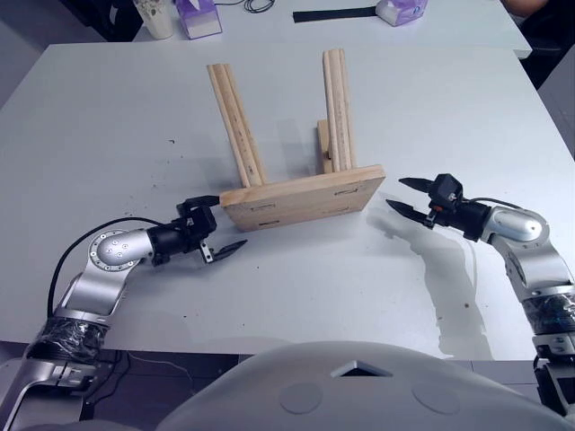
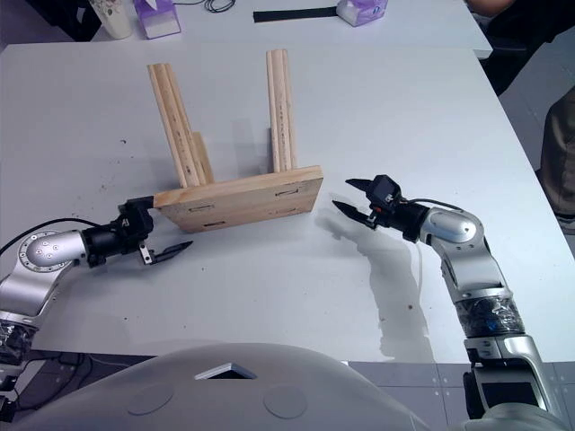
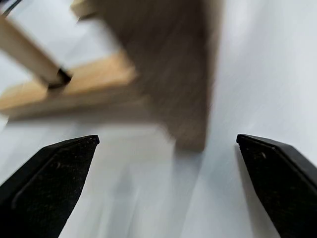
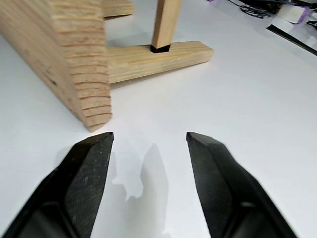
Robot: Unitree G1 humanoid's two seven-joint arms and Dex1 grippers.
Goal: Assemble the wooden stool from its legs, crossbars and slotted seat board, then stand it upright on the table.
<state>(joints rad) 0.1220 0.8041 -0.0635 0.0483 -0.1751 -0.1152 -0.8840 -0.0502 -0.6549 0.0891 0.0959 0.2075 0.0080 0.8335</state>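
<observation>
stool (image 1: pixel 301 162) on its side mid table (image 1: pixel 108 135), pale unfinished wood, assembled. seat board (image 1: pixel 296 199) stands on its long edge, flat face toward the robot, with small rectangular slots (image 1: pixel 344 191) cut in it. legs (image 1: pixel 235 121) run away from the board toward the far side, in two doubled rails, left and right. short crossbar (image 1: pixel 322 142) shows just inside the right rail. layered grain shows on the board edge in the right wrist view.

left gripper (image 1: pixel 225 222) at the board's left corner, jaws spread wide, nothing held. fingers (image 3: pixel 54 178) sit either side of the corner; can't tell if the upper one touches the wood. right gripper (image 1: pixel 395 193) just beside the board's right end, apart from it, jaws about half open, empty. fingers (image 4: pixel 86 173) hang low over the bare table.

far edge: two purple packs (image 1: pixel 198 16), black strip (image 1: pixel 332 14), white container (image 1: pixel 157 18). print on them too small to read. no readable marks on the stool.
</observation>
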